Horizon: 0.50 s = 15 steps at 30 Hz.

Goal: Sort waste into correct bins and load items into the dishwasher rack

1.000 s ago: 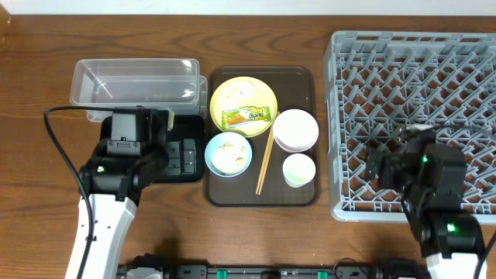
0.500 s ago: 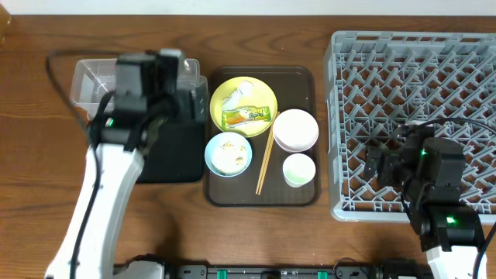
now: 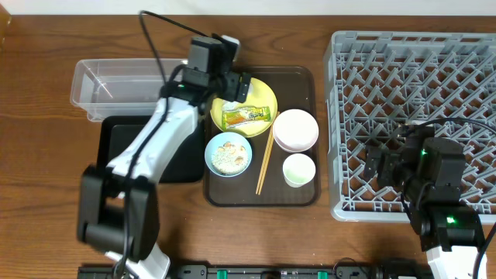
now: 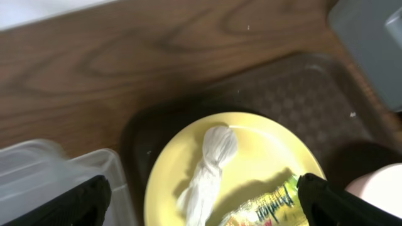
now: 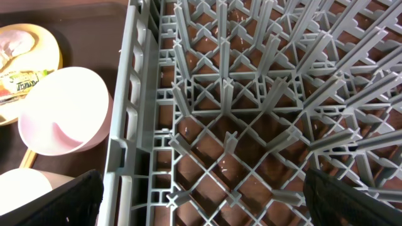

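The yellow plate (image 3: 263, 97) lies on the brown serving tray and carries the green-and-orange wrapper (image 3: 248, 116) and a twisted white tissue (image 4: 210, 164). My left gripper (image 3: 235, 87) hovers open and empty over the plate's back left; in the left wrist view (image 4: 202, 206) its fingers straddle the tissue and the wrapper (image 4: 270, 207). The light blue bowl (image 3: 229, 153) holds rice scraps. The white bowl (image 3: 295, 129), small white cup (image 3: 299, 170) and chopsticks (image 3: 265, 161) lie beside it. My right gripper (image 3: 381, 164) is open and empty above the grey rack (image 3: 415, 70), over its floor in the right wrist view (image 5: 201, 194).
The clear tub (image 3: 128, 81) stands at the back left, with the black tray (image 3: 132, 155) in front of it. The brown serving tray (image 3: 302, 81) sits between the bins and the rack. The rack's left wall (image 5: 129, 125) stands beside the white bowl (image 5: 63, 113).
My left arm swung from above the black tray, past the clear tub, to above the yellow plate. The right arm has not moved.
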Tool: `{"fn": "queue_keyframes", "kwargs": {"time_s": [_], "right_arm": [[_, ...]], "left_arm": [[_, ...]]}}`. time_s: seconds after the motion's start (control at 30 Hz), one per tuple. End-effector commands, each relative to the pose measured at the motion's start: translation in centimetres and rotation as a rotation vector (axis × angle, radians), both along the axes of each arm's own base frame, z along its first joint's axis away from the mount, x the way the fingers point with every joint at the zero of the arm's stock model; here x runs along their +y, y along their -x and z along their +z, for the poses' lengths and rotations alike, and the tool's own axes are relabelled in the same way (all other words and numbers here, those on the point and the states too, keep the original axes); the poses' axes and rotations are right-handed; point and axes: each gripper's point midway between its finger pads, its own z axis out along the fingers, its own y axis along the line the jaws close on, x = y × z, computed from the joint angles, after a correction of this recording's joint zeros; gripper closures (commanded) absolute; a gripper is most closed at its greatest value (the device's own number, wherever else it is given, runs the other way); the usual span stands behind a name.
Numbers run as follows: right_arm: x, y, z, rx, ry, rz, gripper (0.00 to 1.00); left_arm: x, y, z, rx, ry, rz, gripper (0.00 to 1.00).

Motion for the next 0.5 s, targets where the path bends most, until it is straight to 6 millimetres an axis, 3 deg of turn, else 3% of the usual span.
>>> {"fn": "queue_keyframes", "kwargs": {"time_s": [0.0, 0.27, 0.47], "right_arm": [[0.4, -0.2, 0.8, -0.019, -0.005, 0.013, 0.01], [0.4, -0.2, 0.8, -0.018, -0.005, 0.013, 0.01], [0.5, -0.2, 0.8, -0.016, -0.005, 0.013, 0.01]], "left_arm": [[-0.8, -0.8, -2.5, 0.016, -0.035, -0.018, 0.06], [-1.7, -0.6, -8.6, 0.111, -0.066, -0.037, 0.11], [-1.6, -0.2, -10.9, 0.157, -0.081, -0.039, 0.2]]}}
